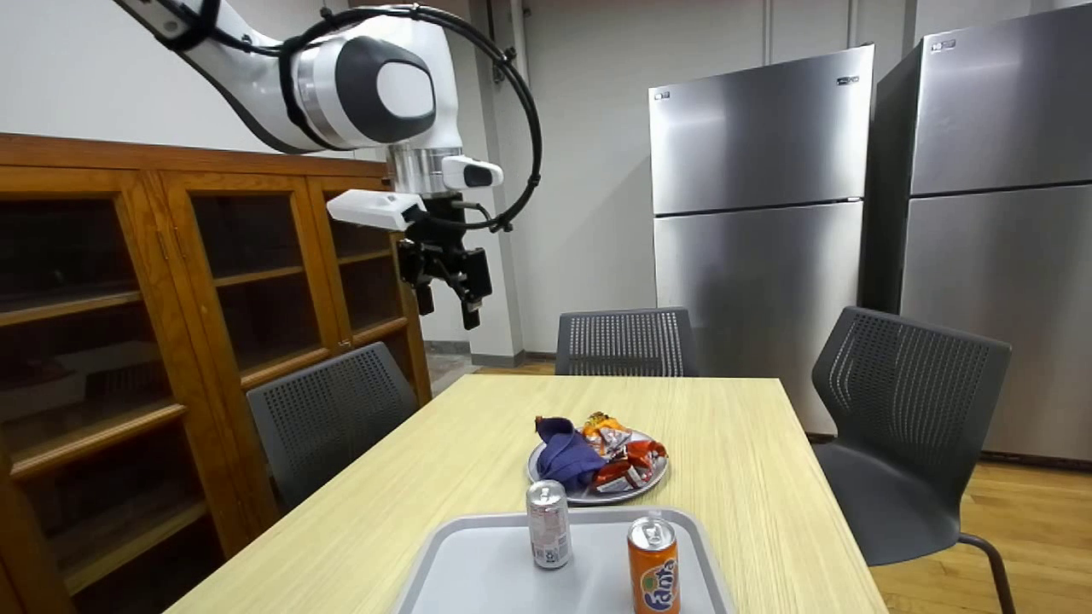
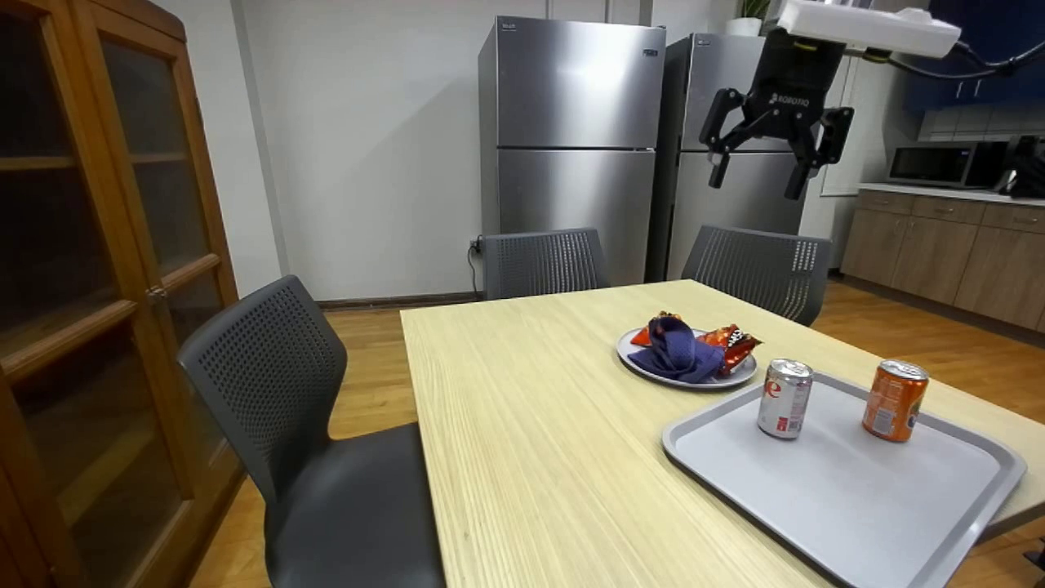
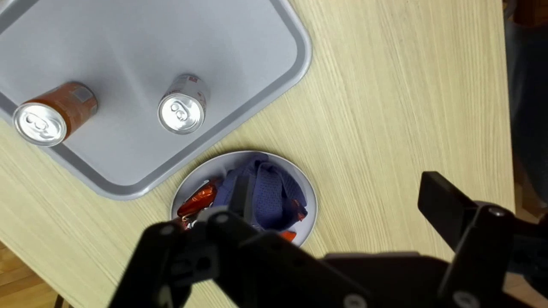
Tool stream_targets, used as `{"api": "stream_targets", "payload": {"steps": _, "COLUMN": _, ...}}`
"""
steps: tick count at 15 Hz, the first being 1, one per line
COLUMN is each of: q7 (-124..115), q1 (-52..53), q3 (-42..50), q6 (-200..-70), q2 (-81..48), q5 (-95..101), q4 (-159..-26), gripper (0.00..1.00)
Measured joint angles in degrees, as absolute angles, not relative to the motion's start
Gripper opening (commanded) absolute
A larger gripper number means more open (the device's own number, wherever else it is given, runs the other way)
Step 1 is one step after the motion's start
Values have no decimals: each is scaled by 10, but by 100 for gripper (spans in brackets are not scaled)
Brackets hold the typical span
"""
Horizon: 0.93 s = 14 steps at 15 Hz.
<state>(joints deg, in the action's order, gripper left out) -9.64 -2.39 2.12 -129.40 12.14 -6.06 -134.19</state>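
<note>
We see the hand [image 2: 756, 181] hanging in the air below the white arm [image 1: 341, 94], well above the counter [image 2: 522, 408]; it is released, its black fingers [image 3: 447, 209] spread wide with only air between them. In the wrist view one finger overlaps the plate [image 3: 311, 214], yet in both exterior views we find hand and plate well apart. The plate rests on the counter just beside the gray tray [image 2: 833, 498], a narrow strip of wood showing between them. It bears a rumpled dark blue cloth [image 1: 570, 456], with a shiny red packet [image 1: 630, 467] and an orange packet [image 1: 604, 424] close against it. On the tray we see two upright cans, apart from each other: a silver can [image 2: 785, 404] near the edge that faces the plate, and an orange Fanta can [image 1: 654, 571]. Dark gray chairs [image 1: 627, 345] stand around the counter, with steel refrigerators [image 1: 759, 153] and a glass-doored wooden cabinet [image 1: 166, 256] beyond.
</note>
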Motion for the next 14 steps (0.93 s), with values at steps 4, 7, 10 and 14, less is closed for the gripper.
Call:
{"api": "stream_targets", "payload": {"steps": 4, "q7": -36, "q1": -24, "q3": 38, "q6": -1293, "q2": 61, "q5": -42, "q4": -1298, "gripper": 100}}
{"api": "stream_targets", "payload": {"steps": 7, "q7": -16, "q1": -24, "q3": 44, "q6": -1293, "q2": 29, "q5": -41, "q4": -1272, "gripper": 100}}
{"api": "stream_targets", "payload": {"steps": 10, "q7": -13, "q1": -24, "q3": 44, "q6": -1292, "q2": 24, "q5": -41, "q4": -1266, "gripper": 100}}
{"api": "stream_targets", "payload": {"steps": 14, "q7": -13, "q1": -24, "q3": 44, "q6": -1292, "q2": 24, "q5": -41, "q4": -1265, "gripper": 100}}
